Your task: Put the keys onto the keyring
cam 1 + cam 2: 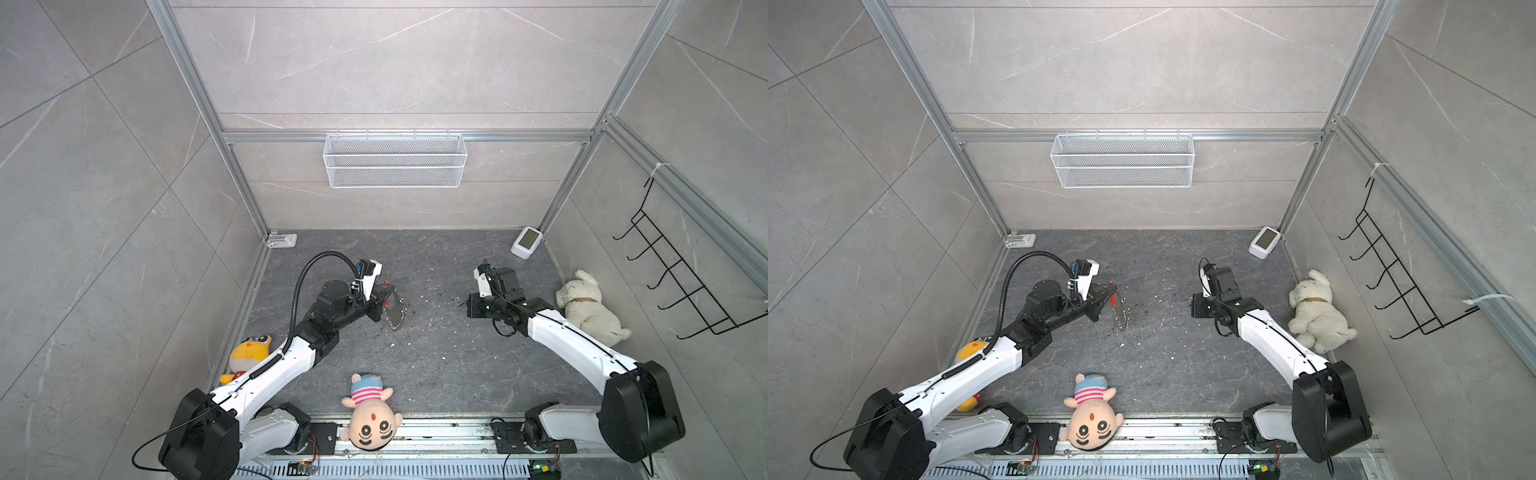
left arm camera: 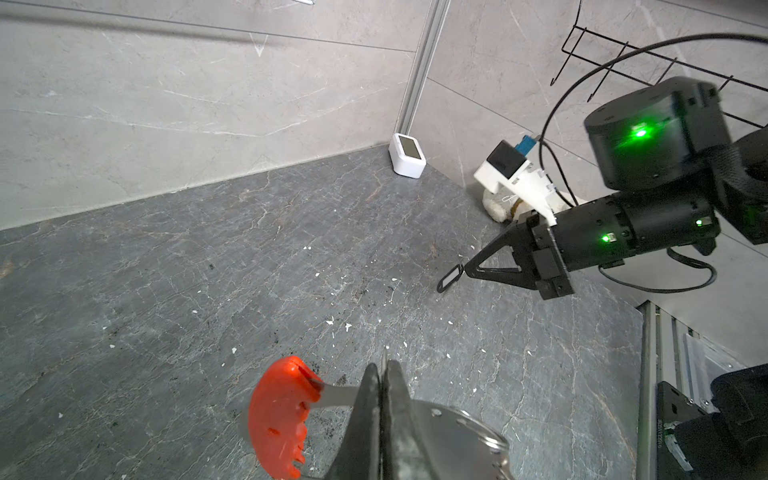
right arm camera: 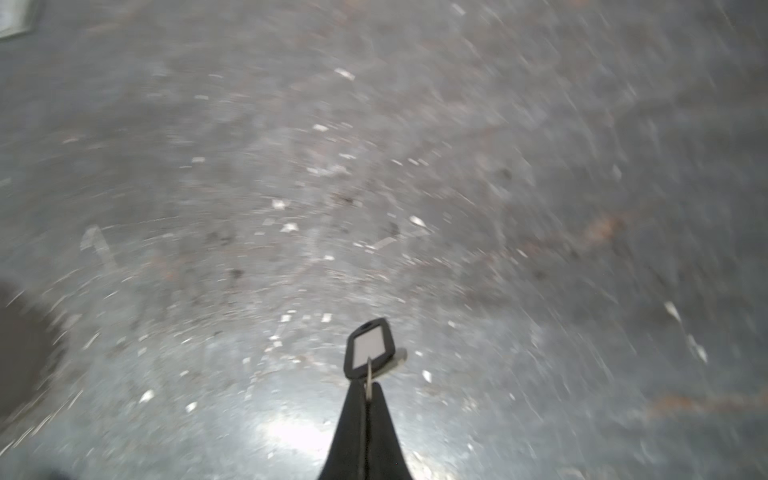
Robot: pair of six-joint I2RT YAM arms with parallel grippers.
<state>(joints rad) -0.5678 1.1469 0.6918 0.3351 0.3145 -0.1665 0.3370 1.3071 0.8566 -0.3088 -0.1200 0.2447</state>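
over the dark table the left gripper clamps the keyring, its loop hanging down with the red segment beside the closed jaws. the right gripper pinches the keys, well apart to the right, their long axis pointing out from its tips toward the ring. i judge this arm must carry them across.
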